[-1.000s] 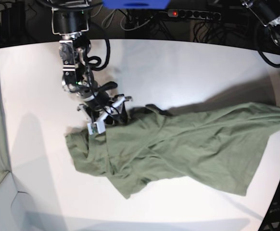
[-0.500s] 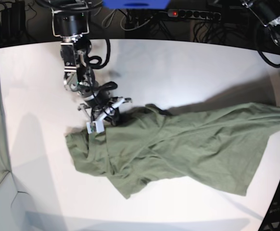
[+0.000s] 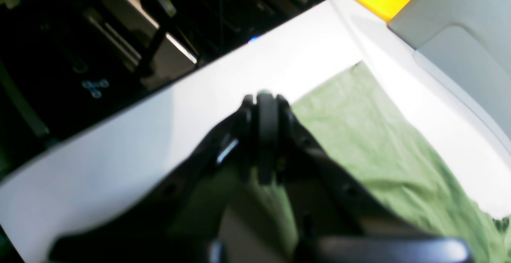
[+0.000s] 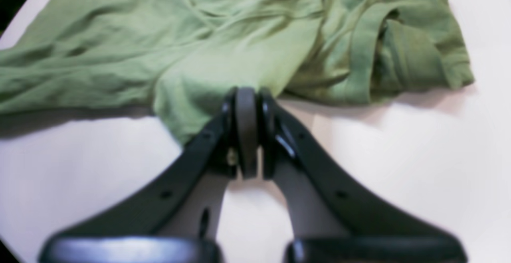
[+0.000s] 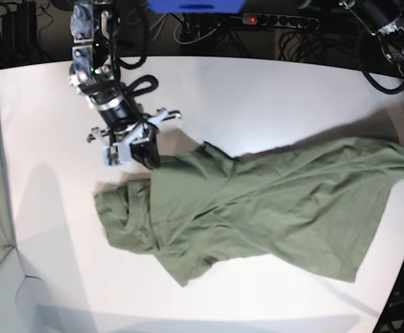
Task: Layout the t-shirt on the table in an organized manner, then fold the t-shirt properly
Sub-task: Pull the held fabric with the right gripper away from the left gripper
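We are in the laying-out step: the t-shirt point(image 5: 271, 208) lies crumpled from mid-bench point(image 5: 257, 97) to its right edge, our right claw point(image 4: 246, 95) pinching a fabric edge, our left claw point(image 3: 266, 99) clamping cloth at that edge, so next we likely pull apart to flatten it.

We see t-shirt point(image 5: 271, 208): olive-green, crumpled, spread unevenly across table point(image 5: 257, 97), long axis running left to right in base view. Left end bunched, collar folded over; right end reaches table's edge. Fabric wrinkled, not flat. We see table: smooth matte white, curved edge, much larger than t-shirt.
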